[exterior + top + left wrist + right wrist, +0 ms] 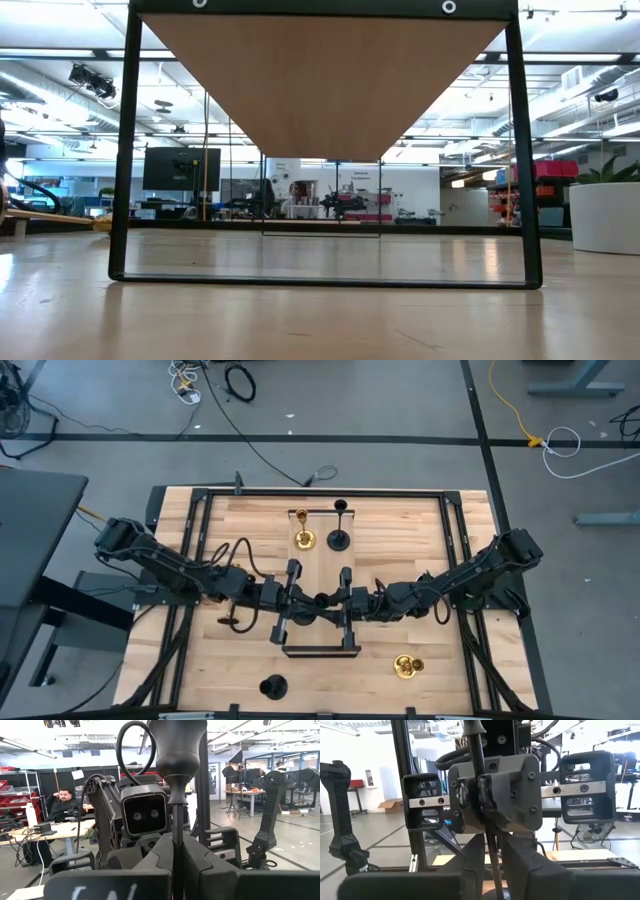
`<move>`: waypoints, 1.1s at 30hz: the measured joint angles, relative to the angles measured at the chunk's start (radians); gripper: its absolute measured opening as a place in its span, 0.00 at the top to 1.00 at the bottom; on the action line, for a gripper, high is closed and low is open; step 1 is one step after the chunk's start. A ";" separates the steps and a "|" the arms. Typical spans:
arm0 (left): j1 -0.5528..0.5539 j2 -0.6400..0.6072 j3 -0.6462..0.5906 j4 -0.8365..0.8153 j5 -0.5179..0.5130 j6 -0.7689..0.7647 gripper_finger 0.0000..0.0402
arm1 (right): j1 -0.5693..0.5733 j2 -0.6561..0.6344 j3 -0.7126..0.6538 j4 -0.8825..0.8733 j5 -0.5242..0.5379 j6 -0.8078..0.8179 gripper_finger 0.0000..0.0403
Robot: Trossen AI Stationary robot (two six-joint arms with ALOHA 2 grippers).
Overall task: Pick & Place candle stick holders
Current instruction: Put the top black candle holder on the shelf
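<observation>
A black candle stick holder [322,600] stands upright between my two grippers over the raised wooden shelf [322,565]. Its cup [177,750] rises above my left gripper [176,851], which is shut on the stem. My right gripper [493,866] faces it from the other side, slightly open, one finger on each side of the stem lower down. The holder's base is partly hidden. At the shelf's far end a gold holder [304,538] and a black one [340,538] stand on their bases. My left gripper pinches the holder's thin stem [475,770] between its two fingers, just under the cup. The fingers come nearly level from the table's left and lie across the stem. The holder stands upright in the hold, leaning slightly; its base is partly out of sight.
A gold holder [407,665] stands at the near right of the table. A black one [272,686] stands near the front edge, and a gold one is under my left arm. The shelf's black frame [320,280] stands mid-table. A white pot [605,215] shows at the right.
</observation>
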 joint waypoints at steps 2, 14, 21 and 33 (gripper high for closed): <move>0.000 0.000 0.000 0.000 0.000 0.000 0.98 | 0.000 0.000 0.000 0.000 -0.002 -0.005 0.88; 0.000 0.000 0.000 -0.001 -0.002 -0.005 0.97 | 0.001 0.000 0.000 -0.009 0.008 -0.009 0.99; 0.002 0.000 0.000 -0.001 -0.003 -0.008 0.98 | 0.001 0.000 0.000 -0.008 0.017 -0.005 1.00; 0.000 -0.006 0.000 -0.007 -0.003 -0.004 0.82 | 0.003 0.000 0.000 -0.017 0.037 -0.014 1.00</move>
